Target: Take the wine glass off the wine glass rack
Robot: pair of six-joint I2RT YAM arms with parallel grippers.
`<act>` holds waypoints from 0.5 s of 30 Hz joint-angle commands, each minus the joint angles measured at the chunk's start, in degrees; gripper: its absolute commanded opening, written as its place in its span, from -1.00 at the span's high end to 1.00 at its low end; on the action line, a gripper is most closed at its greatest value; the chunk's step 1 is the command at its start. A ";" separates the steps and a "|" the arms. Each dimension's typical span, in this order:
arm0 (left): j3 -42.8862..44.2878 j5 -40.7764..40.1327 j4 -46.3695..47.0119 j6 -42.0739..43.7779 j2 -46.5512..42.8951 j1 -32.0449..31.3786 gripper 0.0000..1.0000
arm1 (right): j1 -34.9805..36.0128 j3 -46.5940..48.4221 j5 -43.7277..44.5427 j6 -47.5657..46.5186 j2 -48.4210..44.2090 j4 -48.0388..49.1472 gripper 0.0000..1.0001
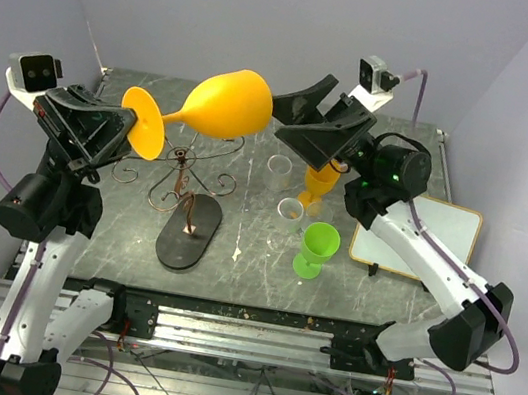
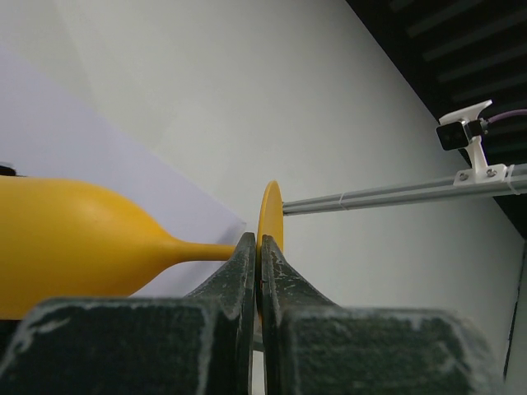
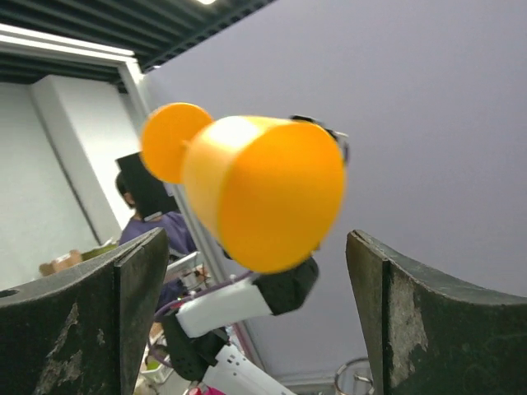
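Wine glass [image 1: 224, 102]: orange, opaque, lying on its side in the air at upper centre of the overhead frame, foot to the left, mouth to the right; clear of the wine glass rack [image 1: 182, 176], which stands below it at centre-left on the dark table [image 1: 252, 267].

Left gripper [image 2: 259, 247] pinched on the edge of the foot disc, jaws all but together with only the thin disc between them; stem and bowl run off to the left of its wrist frame. Right gripper [image 1: 301, 115] just beside the bowl's mouth, jaws spread wide, holding nothing; in its own wrist view the bowl sits mid-frame between the two fingers [image 3: 90, 313], no contact that I can make out.

Judgement: lift-off looks done; the step in hand reads as passing the glass across to the right arm, or carrying it to a set-down spot.

To do it well: bring the right jaws square around the widest part of the bowl and close gently; a smooth taper may slide out of a hard squeeze. Left should let go of the foot only once the bowl is seated. An edge pinch is a weak hold against the bowl's weight, so slow moves, no twisting. When lowering, stay off the green goblet [image 1: 317, 247] and clear tumblers [image 1: 279, 171] right of centre.
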 commanded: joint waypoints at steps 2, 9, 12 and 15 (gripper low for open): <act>-1.77 0.17 4.56 -3.99 -1.08 -0.31 0.86 | 0.95 4.13 -5.16 8.09 2.10 14.98 -0.70; -1.52 1.45 3.96 -3.78 -0.90 -0.31 0.86 | 2.76 5.67 -5.21 16.67 3.80 26.08 -0.25; -0.83 2.31 3.30 -3.26 -0.73 -0.31 0.86 | 3.67 7.00 -5.75 17.52 4.37 25.10 -0.22; 0.01 3.17 3.35 -2.98 -0.43 -0.31 0.86 | 5.04 8.22 -6.35 18.28 5.20 25.08 -0.11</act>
